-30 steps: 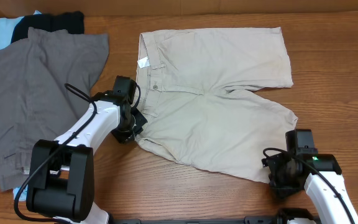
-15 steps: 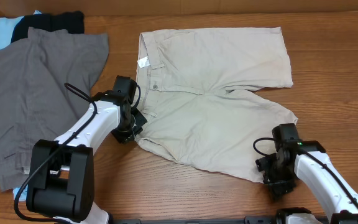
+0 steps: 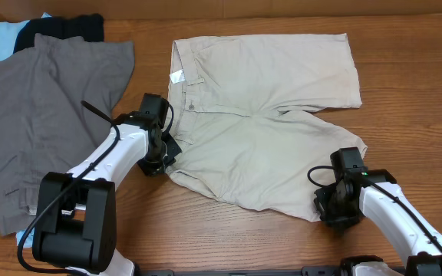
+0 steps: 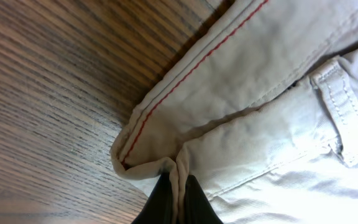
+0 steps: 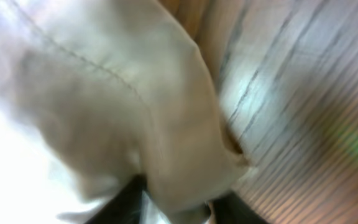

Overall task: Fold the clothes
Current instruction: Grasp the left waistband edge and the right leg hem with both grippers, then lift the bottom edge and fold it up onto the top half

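The beige khaki shorts (image 3: 267, 100) lie flat on the wooden table, waistband to the left and legs to the right. My left gripper (image 3: 166, 156) is at the near end of the waistband. In the left wrist view the left gripper (image 4: 178, 200) is shut on a pinched fold of that waistband (image 4: 166, 134), which has red stitching. My right gripper (image 3: 328, 210) is at the hem corner of the near leg. The right wrist view is blurred. In it a bunched fold of the hem (image 5: 185, 149) fills the gap of the right gripper (image 5: 180, 210) and touches both dark fingers.
Gray shorts (image 3: 44, 115) lie spread at the left, on top of a black garment (image 3: 64, 27) and a light-blue one (image 3: 2, 38). The table's back edge runs along the top. Bare wood (image 3: 420, 115) shows to the right of the khaki shorts.
My right arm has moved slightly left and down to the near leg's hem corner, and its jaws have closed in on the fabric. The left arm and the shorts have stayed put.
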